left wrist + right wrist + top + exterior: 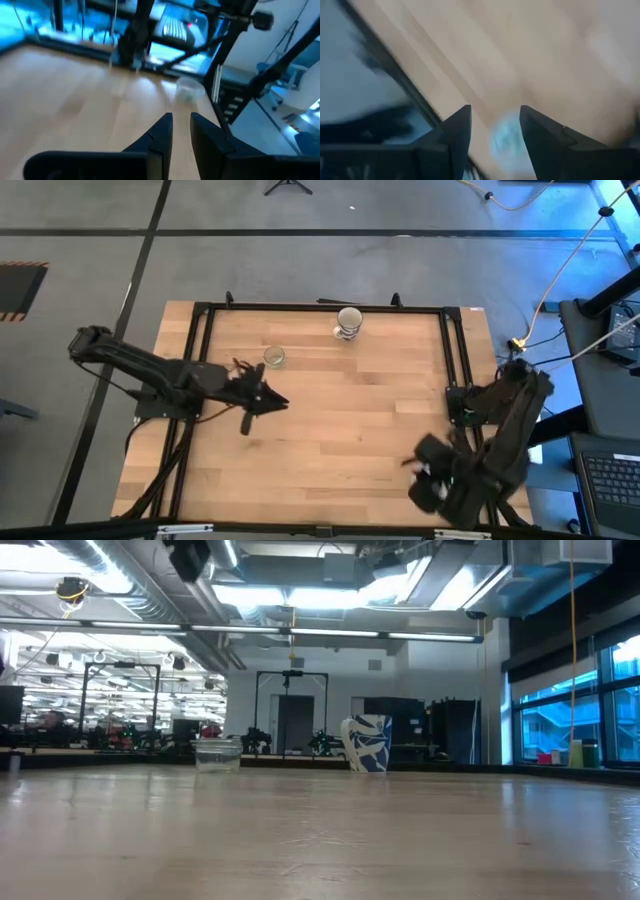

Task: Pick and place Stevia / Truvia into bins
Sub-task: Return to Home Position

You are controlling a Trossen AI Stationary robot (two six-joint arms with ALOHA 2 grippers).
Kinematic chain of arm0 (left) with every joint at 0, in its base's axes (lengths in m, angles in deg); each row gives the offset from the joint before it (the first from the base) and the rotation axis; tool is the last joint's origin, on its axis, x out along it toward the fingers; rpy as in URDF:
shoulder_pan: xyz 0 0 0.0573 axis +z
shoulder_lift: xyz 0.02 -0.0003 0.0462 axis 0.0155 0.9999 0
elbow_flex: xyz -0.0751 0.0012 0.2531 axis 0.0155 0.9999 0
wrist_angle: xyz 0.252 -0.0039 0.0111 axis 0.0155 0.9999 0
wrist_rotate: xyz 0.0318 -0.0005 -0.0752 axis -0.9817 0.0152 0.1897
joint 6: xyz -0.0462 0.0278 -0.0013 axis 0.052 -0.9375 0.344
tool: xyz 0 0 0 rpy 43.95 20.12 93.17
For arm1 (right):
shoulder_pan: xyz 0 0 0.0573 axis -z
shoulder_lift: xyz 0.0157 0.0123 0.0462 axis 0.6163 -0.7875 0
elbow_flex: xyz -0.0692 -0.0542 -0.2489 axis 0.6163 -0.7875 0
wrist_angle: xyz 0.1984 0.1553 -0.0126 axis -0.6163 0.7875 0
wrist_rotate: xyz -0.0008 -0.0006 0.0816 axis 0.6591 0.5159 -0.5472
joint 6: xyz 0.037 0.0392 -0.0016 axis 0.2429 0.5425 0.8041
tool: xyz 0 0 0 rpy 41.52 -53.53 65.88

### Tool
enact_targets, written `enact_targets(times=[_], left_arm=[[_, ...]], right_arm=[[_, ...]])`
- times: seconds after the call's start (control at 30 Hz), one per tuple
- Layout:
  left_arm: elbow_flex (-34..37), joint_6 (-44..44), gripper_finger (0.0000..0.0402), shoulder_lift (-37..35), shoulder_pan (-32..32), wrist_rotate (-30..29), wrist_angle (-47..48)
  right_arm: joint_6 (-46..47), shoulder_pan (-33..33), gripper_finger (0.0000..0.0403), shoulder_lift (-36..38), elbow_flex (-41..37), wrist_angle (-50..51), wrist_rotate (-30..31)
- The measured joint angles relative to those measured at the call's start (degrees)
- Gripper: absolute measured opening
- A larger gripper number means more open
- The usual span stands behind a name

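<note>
The clear round bin stands on the wooden table, left of the middle toward the far edge; it also shows in the low view. My left gripper hovers just on the near side of it, its fingers a narrow gap apart with only table showing between them. My right gripper is over the near right part of the table, pointing down, its fingers partly open. A pale bluish blur lies below them; I cannot tell what it is. No Stevia / Truvia sachet shows plainly.
A white cup with blue print stands at the middle of the far edge, also seen in the low view. Black frame rails run along the table's left and right sides. A laptop keyboard sits off the table to the right.
</note>
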Motion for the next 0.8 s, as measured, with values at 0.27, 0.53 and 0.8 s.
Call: enact_targets(times=[0.27, 0.53, 0.8], left_arm=[[0.0, -2.0, 0.0063, -7.4, 0.6, -0.3, 0.6], [0.0, -1.6, 0.0063, -13.1, 10.4, -2.0, 4.7], [0.0, -4.7, 0.0063, -20.2, 27.4, 7.3, 5.9]], right_arm=[[-34.3, 10.9, 0.0171, 13.5, 3.2, -10.7, 10.9], [-71.5, 31.5, 0.0171, 24.0, -3.7, -30.0, -0.9], [-86.2, 56.2, 0.0171, 34.9, -18.9, -43.8, -24.5]])
